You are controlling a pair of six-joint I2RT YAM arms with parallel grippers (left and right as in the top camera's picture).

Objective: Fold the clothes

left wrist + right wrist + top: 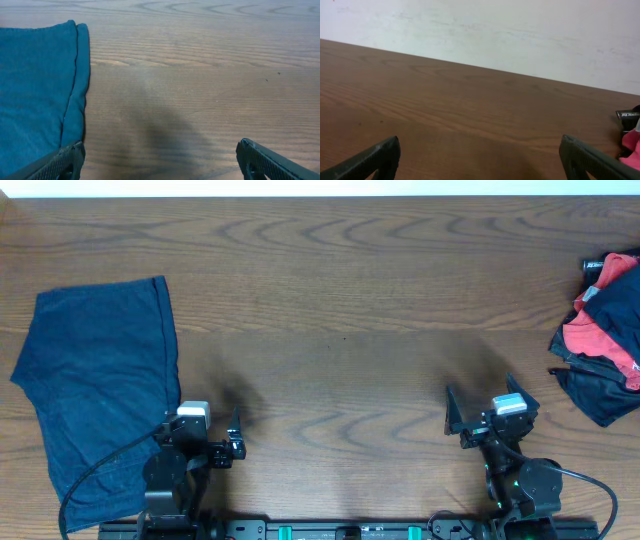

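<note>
**Both arms low at near edge, shorts lying at left**

Shorts (100, 390): dark blue, lying flat on the tabletop (340, 300) at its left side. A stitched hem runs down the right edge. Near end reaches the front edge beside the left arm's base. Left wrist view shows the same cloth (35, 90) filling the left part of the frame, hem doubled along its edge.

Left gripper (200, 420): arm tucked close to the near edge, gripper pointing across the tabletop toward the far side. Jaws spread wide, nothing between them. In its own view the gripper (160, 152) straddles bare wood, with the left fingertip (70, 155) over the edge of the shorts and the other over wood. That fingertip does not touch the cloth.

Right gripper (483, 405): arm likewise drawn in low at the near edge, right of centre, well apart from the shorts. Jaws wide, empty. Its own view (480, 150) looks across bare wood to a pale wall (495, 30).

Pile (605, 330) of red and black cloth at the far right edge, a sliver also showing in the right wrist view (632, 137).
</note>
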